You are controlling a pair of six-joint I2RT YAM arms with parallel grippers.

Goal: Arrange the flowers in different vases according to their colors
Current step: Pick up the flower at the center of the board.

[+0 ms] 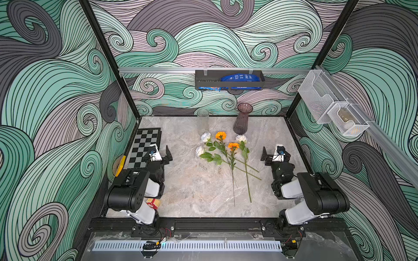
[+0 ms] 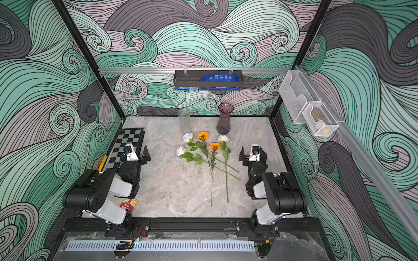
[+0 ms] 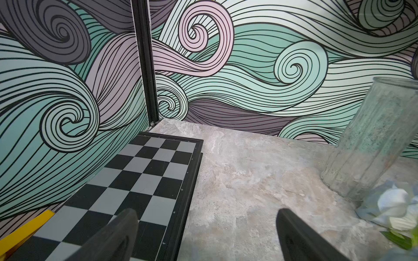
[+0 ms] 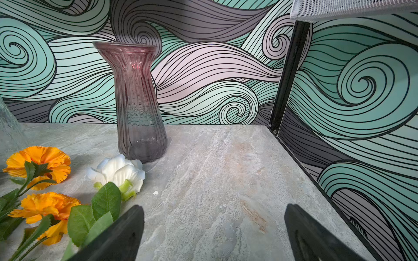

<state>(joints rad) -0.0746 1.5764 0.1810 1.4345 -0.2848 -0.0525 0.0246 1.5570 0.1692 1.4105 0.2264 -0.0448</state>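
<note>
Lying flat on the desk, five flowers, blooms near the upright clear vase and purple vase!
— And the left fingers, right fingers?
— Both spread wide, gripping nothing, flanking the stems.

Bright, even, diffuse light; faint shadows on table. Wide-angle bowing at wrist-view edges; blurred, blue-tinged white rose in left wrist view.
</note>
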